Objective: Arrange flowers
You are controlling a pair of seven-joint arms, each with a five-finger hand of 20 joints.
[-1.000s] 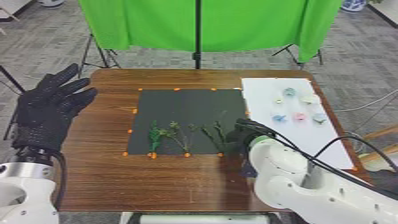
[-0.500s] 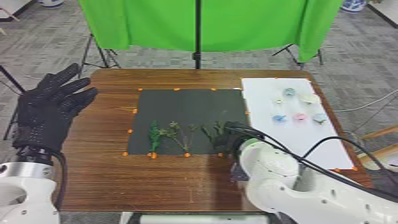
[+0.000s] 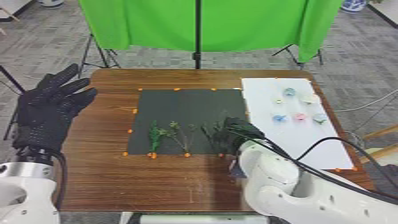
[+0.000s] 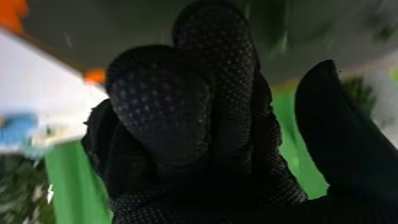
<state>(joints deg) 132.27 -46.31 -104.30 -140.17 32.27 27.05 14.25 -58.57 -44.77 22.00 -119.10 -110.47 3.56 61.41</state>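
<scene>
The right hand (image 3: 238, 131) is moving from the edge of the white sheet (image 3: 266, 93) toward nine o'clock, over the dark sheet (image 3: 182, 107). Now it is covering that sheet's corner between four and five o'clock. Its fingers (image 4: 155, 105) are curled in toward the palm, its thumb (image 4: 333, 130) is standing well away, and I am seeing nothing in its grip. A green stem (image 3: 213, 134) is lying just beside it at nine o'clock.

Farther toward nine, the leafy stem (image 3: 154, 136) and the branchy stem (image 3: 182, 137) are lying on the dark sheet. The small flowers (image 3: 299, 117) are waiting on the white sheet, around two o'clock from the hand. Stems lying so close may be getting bumped. The left hand (image 3: 44, 112) is resting with straight fingers near the table's nine o'clock side.
</scene>
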